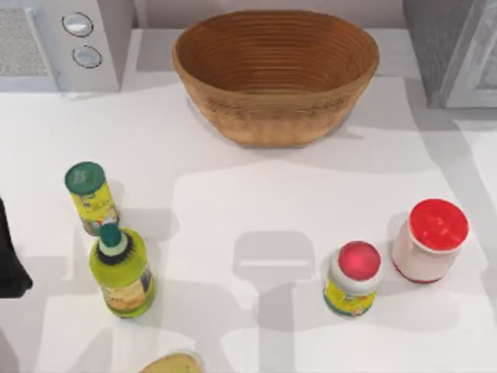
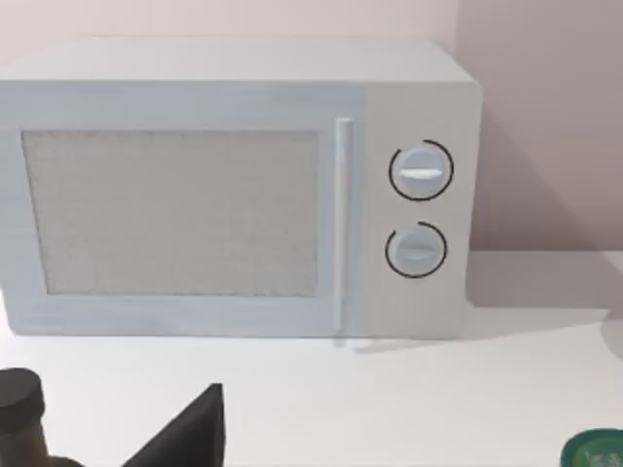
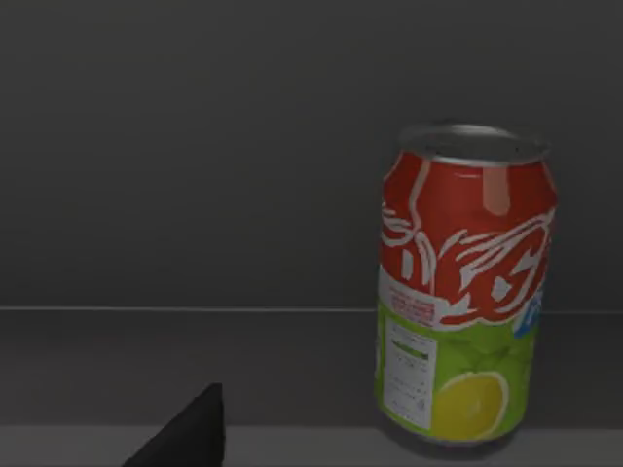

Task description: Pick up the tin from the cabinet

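The tin [image 3: 465, 282] is a red and green drink can with a lemon on its label. It stands upright on the dark floor of the cabinet [image 3: 195, 175], in front of the back wall. A dark part of my right gripper [image 3: 185, 440] shows low in the right wrist view, short of the tin and off to one side, touching nothing. In the top view the cabinet [image 1: 432, 47] is the dark grey box at the back right, with its pale door [image 1: 475, 62] beside it. My left arm [image 1: 11, 256] rests at the table's left edge, its gripper [image 2: 190, 436] facing the microwave.
A light grey microwave [image 1: 62, 43] stands at the back left and a woven basket [image 1: 276, 74] at the back middle. A green bottle and a yellow, green-lidded can stand front left. A red-capped jar [image 1: 353, 278] and a red-lidded white jar [image 1: 429, 239] stand front right.
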Available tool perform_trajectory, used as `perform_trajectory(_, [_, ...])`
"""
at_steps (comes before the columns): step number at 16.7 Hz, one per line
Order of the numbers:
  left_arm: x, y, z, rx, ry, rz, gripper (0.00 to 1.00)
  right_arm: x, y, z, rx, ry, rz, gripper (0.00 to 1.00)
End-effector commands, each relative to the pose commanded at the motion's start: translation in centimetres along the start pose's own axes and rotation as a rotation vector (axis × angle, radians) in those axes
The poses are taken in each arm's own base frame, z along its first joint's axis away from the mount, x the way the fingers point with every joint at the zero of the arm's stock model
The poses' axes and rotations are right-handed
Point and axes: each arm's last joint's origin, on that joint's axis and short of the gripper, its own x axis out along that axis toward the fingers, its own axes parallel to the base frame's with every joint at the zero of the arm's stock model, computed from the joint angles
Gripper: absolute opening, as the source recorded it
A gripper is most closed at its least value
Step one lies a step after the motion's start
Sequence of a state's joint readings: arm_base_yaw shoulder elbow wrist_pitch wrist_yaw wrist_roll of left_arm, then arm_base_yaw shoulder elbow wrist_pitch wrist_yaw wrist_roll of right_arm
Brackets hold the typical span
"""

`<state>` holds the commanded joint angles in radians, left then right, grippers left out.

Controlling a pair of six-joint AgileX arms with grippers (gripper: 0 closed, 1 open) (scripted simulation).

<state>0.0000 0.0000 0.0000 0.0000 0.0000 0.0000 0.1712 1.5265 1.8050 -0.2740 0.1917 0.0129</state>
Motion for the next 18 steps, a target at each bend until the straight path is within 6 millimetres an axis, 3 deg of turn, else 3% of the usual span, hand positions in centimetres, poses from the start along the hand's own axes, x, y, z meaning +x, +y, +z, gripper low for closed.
perform_trajectory(2, [0.0,0.0,0.0,0.0,0.0,0.0,1.0,1.4,0.2,-0.6,0.0,-0.003,-0.001,1.0])
perform_trajectory(8, [0.0,0.0,0.0,0.0,0.0,0.0,1.0,1.8,0.3,-0.7,-0.001,0.001,0.001,1.0])
perform_trajectory(18, [0.0,0.0,0.0,0.0,0.0,0.0,1.0,7.5,0.2,-0.7,0.0,-0.002,-0.002,1.0])
